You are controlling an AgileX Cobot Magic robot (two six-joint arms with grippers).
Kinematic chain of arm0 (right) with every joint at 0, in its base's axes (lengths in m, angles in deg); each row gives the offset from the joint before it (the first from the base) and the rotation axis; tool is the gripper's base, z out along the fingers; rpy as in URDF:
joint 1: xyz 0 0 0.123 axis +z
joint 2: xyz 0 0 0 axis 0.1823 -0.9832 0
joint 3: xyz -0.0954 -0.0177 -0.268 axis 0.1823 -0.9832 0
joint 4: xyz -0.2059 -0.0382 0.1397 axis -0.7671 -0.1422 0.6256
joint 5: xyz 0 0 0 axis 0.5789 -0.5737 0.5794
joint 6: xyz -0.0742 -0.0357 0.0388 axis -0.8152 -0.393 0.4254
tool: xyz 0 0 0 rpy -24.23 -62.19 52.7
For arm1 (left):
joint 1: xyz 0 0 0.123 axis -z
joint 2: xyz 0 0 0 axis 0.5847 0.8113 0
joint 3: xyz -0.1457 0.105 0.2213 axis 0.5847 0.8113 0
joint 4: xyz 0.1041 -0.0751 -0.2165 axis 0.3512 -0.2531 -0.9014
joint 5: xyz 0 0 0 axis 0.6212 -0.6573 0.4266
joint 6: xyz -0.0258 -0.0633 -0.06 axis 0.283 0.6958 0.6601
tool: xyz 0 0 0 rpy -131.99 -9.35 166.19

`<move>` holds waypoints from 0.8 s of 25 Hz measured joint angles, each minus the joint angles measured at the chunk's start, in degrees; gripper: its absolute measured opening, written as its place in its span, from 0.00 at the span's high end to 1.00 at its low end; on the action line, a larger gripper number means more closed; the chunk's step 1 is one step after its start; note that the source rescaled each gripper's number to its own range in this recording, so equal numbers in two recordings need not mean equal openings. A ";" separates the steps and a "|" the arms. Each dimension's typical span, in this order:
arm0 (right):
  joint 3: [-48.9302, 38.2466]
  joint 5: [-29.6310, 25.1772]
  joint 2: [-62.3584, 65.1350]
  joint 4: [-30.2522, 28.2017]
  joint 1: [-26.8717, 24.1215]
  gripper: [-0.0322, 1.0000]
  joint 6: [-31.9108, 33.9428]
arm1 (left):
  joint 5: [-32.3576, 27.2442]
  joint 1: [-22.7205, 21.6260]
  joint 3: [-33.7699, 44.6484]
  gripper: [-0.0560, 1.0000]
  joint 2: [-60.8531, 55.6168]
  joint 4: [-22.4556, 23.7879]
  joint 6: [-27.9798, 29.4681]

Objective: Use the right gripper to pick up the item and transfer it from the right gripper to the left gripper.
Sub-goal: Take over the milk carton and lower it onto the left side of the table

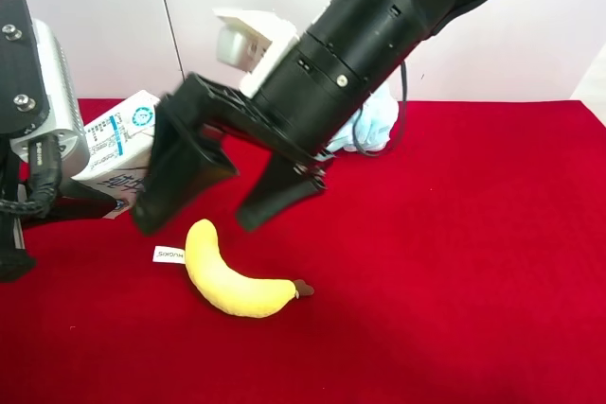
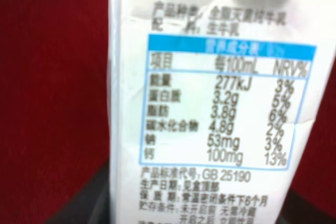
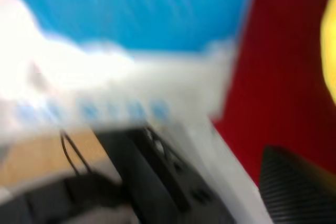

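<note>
The item, a white drink carton (image 1: 118,144) with blue print, hangs tilted at the exterior high view's left, between the fingers of my left gripper (image 1: 90,198). It fills the left wrist view (image 2: 210,103), with a dark finger (image 2: 86,211) at its base. My right gripper (image 1: 197,219) is open, its two long black fingers spread just beside the carton and above the yellow plush banana (image 1: 232,281). The right wrist view is blurred. It shows the carton (image 3: 136,30) close up and one black finger (image 3: 299,187).
A pale blue mesh bath puff (image 1: 374,125) lies behind the right arm. The red cloth (image 1: 454,262) covers the table. The banana's edge (image 3: 329,45) shows in the right wrist view. A white wall stands at the back.
</note>
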 joint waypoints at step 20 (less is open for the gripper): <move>-0.48 -2.61 13.81 -39.60 17.22 0.01 24.75 | 0.00 0.00 0.00 0.93 0.00 0.05 0.00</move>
